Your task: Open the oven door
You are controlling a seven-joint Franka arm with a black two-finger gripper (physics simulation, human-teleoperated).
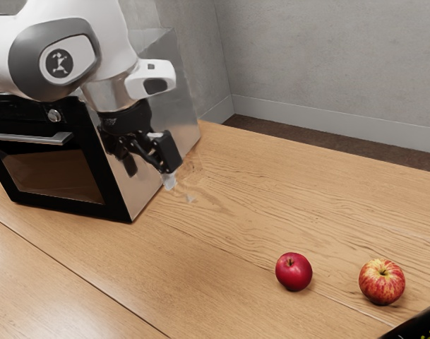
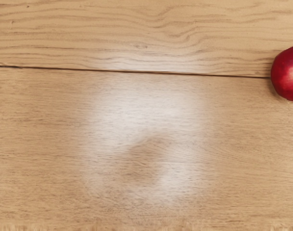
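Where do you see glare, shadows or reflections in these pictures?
Wrist view: whitish glare on the table, around a darker smudge, perhaps a shadow. Exterior view: dark reflections in the oven's shiny side; small, soft shadows under the plain red apple and streaked apple.

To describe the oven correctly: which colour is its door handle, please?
The oven door handle is silver-grey; it shows best in the exterior view.

Pale grey concrete walls [image 1: 327, 56]; light skirting [image 1: 327, 126]; dark brown floor [image 1: 306, 135]; wood-grained table [image 1: 222, 247].
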